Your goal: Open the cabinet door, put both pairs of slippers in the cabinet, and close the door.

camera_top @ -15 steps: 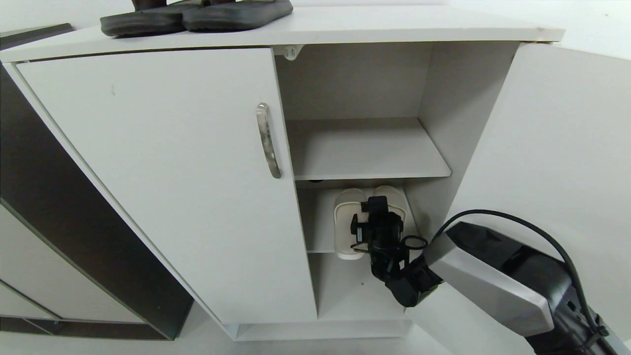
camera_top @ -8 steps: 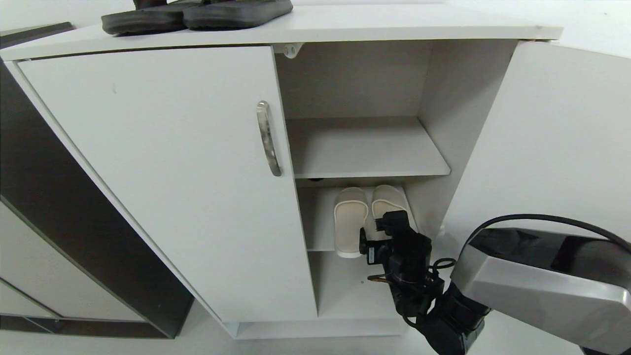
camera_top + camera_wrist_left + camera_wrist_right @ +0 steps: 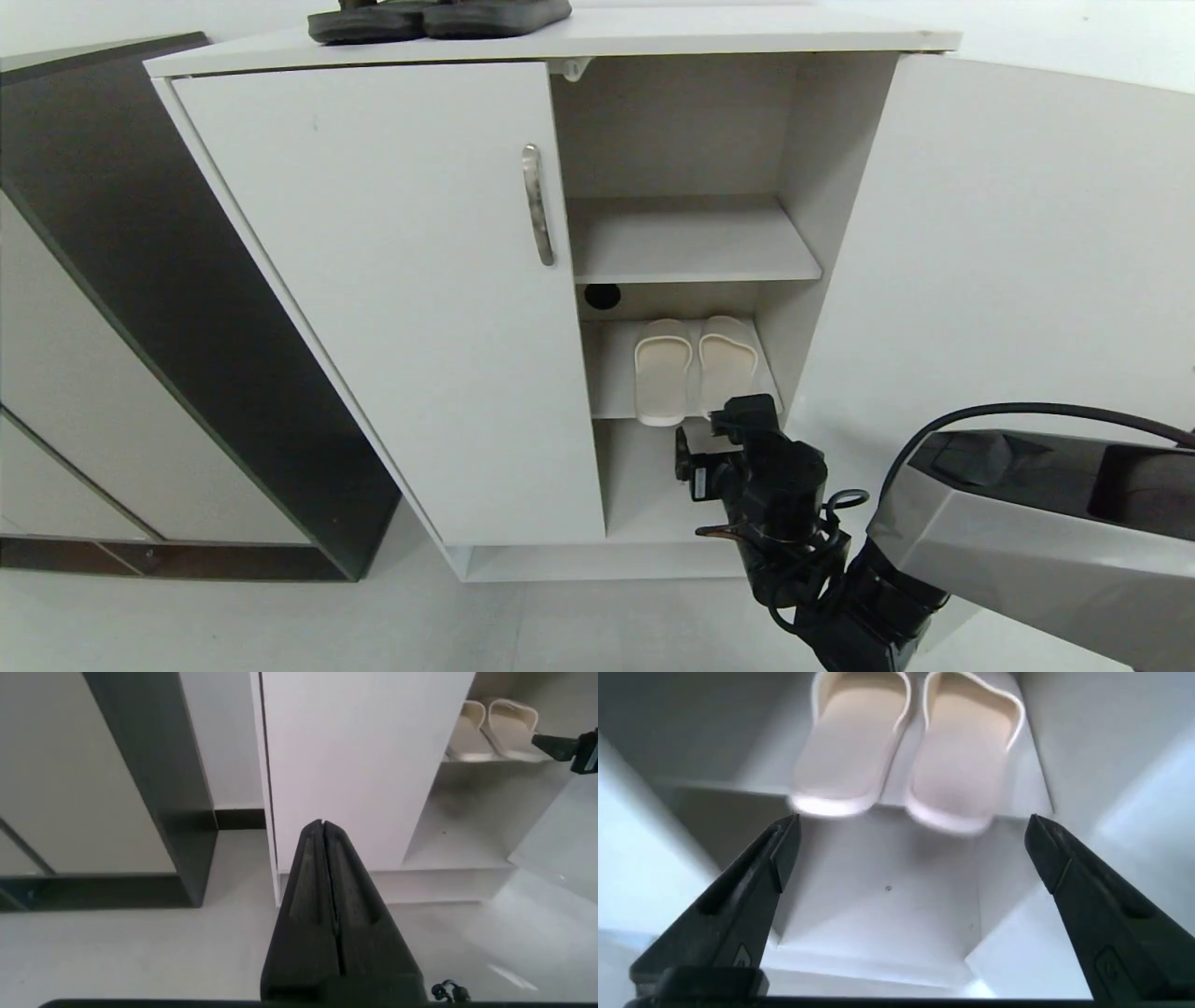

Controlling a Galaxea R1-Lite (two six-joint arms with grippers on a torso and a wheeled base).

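A pair of white slippers (image 3: 695, 364) lies side by side on the cabinet's middle shelf (image 3: 607, 392), toes pointing in; the right wrist view looks at the same pair (image 3: 915, 747). A dark pair of slippers (image 3: 439, 17) rests on the cabinet top (image 3: 728, 39). My right gripper (image 3: 714, 427) hangs open just outside the shelf's front edge, a little below the white pair, with nothing between its fingers (image 3: 766, 873). In the left wrist view my left gripper (image 3: 322, 835) is shut and holds nothing, low over the floor in front of the closed left door (image 3: 364, 756).
The right door (image 3: 1008, 233) stands swung wide open beside my right arm. The left door (image 3: 392, 280) is closed, with a metal handle (image 3: 537, 205). The upper shelf (image 3: 691, 243) and bottom compartment (image 3: 644, 495) are bare. A dark panel (image 3: 140, 233) stands to the left.
My right gripper has drawn back out of the middle shelf, leaving the white slippers lying there. The head view has pulled back from the cabinet.
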